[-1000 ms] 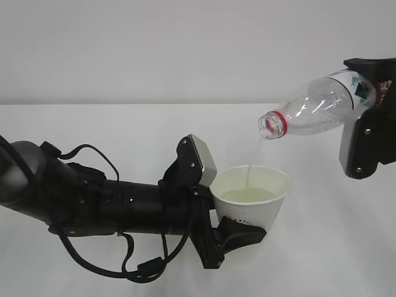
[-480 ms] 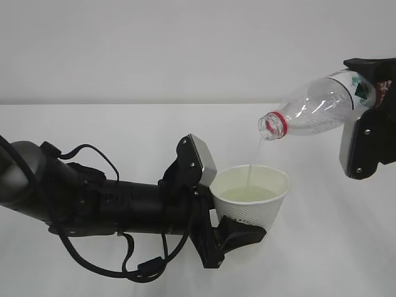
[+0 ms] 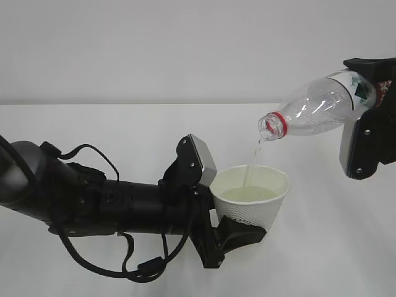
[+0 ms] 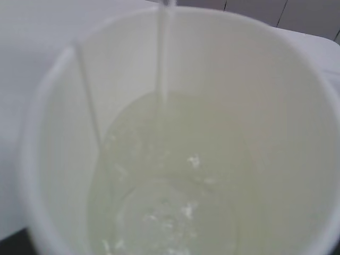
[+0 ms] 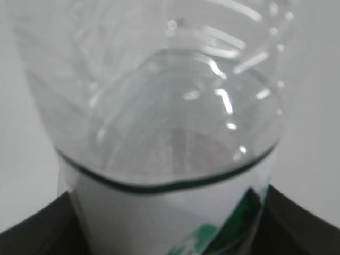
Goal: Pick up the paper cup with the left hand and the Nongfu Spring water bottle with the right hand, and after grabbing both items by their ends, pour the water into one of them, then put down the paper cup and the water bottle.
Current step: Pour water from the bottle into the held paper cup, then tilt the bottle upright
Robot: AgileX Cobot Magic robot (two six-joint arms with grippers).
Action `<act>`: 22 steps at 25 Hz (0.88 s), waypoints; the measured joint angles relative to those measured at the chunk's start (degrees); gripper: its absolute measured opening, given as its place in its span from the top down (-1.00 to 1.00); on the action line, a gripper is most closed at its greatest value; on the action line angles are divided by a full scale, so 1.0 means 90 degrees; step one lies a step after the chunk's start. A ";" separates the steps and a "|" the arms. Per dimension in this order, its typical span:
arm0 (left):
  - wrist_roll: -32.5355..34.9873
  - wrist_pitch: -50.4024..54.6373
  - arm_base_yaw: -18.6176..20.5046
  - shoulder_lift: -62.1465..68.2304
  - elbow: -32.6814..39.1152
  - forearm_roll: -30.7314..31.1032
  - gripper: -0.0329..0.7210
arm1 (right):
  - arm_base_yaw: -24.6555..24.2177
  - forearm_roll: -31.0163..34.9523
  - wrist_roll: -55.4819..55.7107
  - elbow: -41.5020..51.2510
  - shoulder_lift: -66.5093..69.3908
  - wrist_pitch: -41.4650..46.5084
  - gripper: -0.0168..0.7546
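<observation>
While white worktop meets plain pale wall behind, paper cup sits upright just above worktop, pinched by left tool near base, shallow water pooled inside. Water bottle above and right of cup, tilted mouth-down, uncapped, thin stream falling into cup. Right tool clamps bottle's labelled end.

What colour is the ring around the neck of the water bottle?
Red. The ring sits just behind the open mouth of the bottle; the exterior view shows it best.
</observation>
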 joint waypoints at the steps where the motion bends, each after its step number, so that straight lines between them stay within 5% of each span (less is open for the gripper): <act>1: 0.0000 0.0000 0.0000 0.0000 0.0000 0.0000 -0.39 | 0.0000 0.0000 0.0000 0.0000 0.0000 0.0000 -0.38; 22: 0.0000 0.0000 0.0000 0.0000 0.0000 -0.0046 -0.39 | 0.0000 0.0000 0.0331 0.0000 0.0000 0.0000 -0.38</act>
